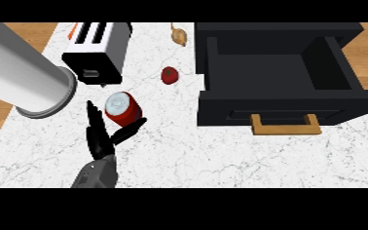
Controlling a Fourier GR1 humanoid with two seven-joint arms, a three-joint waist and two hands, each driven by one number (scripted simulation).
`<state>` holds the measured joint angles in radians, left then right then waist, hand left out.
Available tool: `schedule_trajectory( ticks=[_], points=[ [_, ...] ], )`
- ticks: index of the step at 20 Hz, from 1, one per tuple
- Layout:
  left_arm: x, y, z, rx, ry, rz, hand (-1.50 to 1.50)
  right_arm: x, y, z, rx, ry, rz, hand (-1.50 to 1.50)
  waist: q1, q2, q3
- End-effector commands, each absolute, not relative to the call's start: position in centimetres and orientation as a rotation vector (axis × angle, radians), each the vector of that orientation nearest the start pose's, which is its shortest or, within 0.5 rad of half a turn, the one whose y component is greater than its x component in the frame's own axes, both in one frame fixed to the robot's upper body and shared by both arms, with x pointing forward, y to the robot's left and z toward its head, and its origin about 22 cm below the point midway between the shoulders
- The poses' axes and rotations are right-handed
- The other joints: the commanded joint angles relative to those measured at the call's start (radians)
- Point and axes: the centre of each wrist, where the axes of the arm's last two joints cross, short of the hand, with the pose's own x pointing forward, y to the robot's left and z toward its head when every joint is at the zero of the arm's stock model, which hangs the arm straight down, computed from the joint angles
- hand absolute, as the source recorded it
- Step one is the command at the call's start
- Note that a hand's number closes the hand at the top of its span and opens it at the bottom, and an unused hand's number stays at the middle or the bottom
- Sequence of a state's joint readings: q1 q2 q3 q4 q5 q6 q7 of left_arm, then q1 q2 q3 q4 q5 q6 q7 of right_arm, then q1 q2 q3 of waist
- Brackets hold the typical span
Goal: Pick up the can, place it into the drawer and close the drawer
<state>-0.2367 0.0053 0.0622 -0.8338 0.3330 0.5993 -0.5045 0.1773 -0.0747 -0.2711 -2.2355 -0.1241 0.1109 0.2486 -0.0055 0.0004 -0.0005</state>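
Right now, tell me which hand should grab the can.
Left. The left hand already sits open beside the red can, thumb under it. The right hand shows nowhere, and the open drawer waits to the right.

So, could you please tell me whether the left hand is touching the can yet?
Cannot tell. In the head view the left hand is open around the can, thumb overlapping its lower edge, but no contact or gap shows plainly.
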Motion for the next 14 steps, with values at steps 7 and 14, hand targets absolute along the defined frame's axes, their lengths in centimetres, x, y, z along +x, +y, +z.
schedule_trajectory(
  ticks=[7,14],
  points=[
    [27.5,22.1,-13.1,0.481,-1.438,0.438,-1.50,14.7,-30.1,13.4,-0.213,-1.843,-0.048,-1.50,-0.003,0.000,0.000],
    [30.5,22.3,-12.4,0.329,-1.449,0.378,-1.50,16.5,-29.9,14.3,-0.205,-1.843,-0.049,-1.50,-0.008,0.003,-0.001]
  ],
)
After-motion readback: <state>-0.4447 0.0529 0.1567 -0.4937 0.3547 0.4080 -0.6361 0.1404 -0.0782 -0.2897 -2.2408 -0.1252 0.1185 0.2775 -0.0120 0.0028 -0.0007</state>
